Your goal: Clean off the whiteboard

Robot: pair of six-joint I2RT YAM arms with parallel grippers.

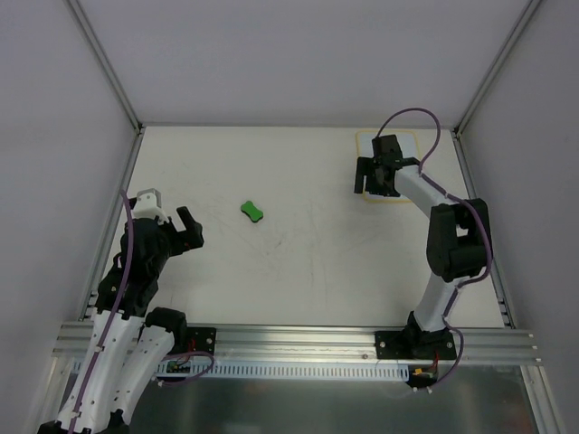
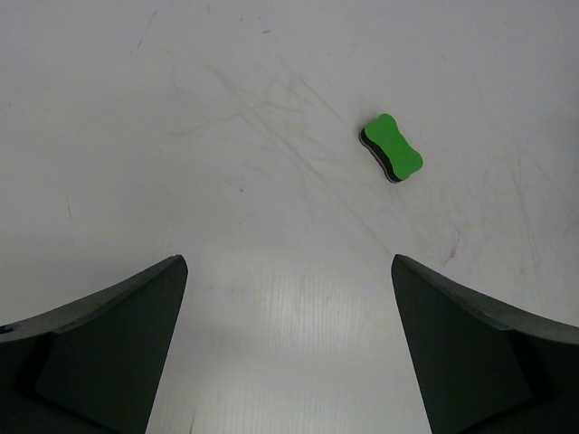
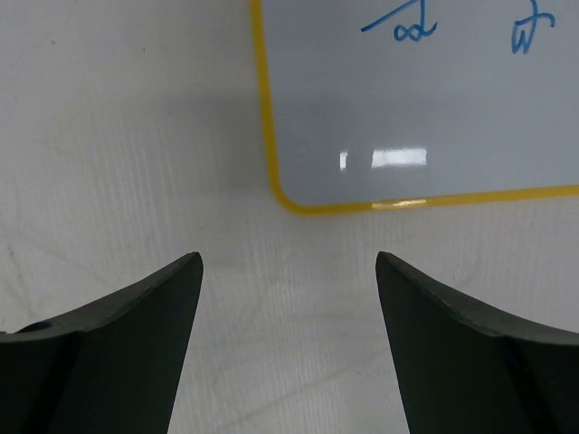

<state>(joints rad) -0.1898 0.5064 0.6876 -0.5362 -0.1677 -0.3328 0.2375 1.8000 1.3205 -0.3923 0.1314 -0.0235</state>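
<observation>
Top external view: the small flat white board with a yellow rim (image 1: 409, 145) is seen at upper right, partly covered by the right gripper (image 1: 375, 181). Its jaws are spread, empty. The left gripper (image 2: 289, 271) is likewise released.

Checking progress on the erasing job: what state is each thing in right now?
whiteboard: flat on the table, blue marks on it, unerased.
eraser: lying on the table, touched by neither gripper.
left gripper: open, empty.
right gripper: open, empty, by the whiteboard's corner.
</observation>
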